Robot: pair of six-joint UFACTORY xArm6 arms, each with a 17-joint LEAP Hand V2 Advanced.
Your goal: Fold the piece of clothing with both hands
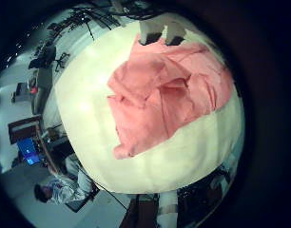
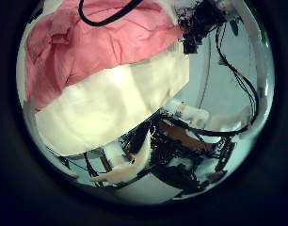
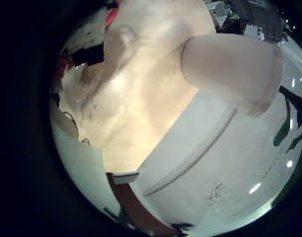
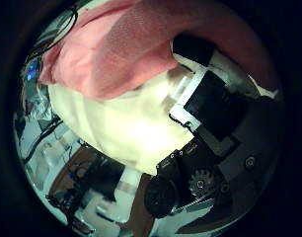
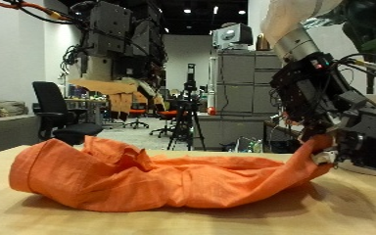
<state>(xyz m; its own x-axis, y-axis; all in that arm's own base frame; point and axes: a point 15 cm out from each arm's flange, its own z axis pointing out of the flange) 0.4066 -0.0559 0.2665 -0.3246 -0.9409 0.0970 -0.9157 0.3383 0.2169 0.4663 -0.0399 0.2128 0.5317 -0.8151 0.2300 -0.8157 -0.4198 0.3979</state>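
An orange piece of clothing [image 5: 175,176] lies crumpled in a long heap on the wooden table [image 5: 45,213]. My right hand [image 5: 326,110] is at one end of the heap, its fingers curled on the cloth's end and holding it a little above the table. The right thumb side palm view shows the cloth [image 4: 112,44] draped close against a finger [image 4: 205,94]. My left hand is in the outside view. The cloth also shows in the left thumb side palm view [image 2: 88,42].
Behind the table stand an office chair [image 5: 51,108], a tripod [image 5: 188,110] and grey equipment cabinets [image 5: 240,88].
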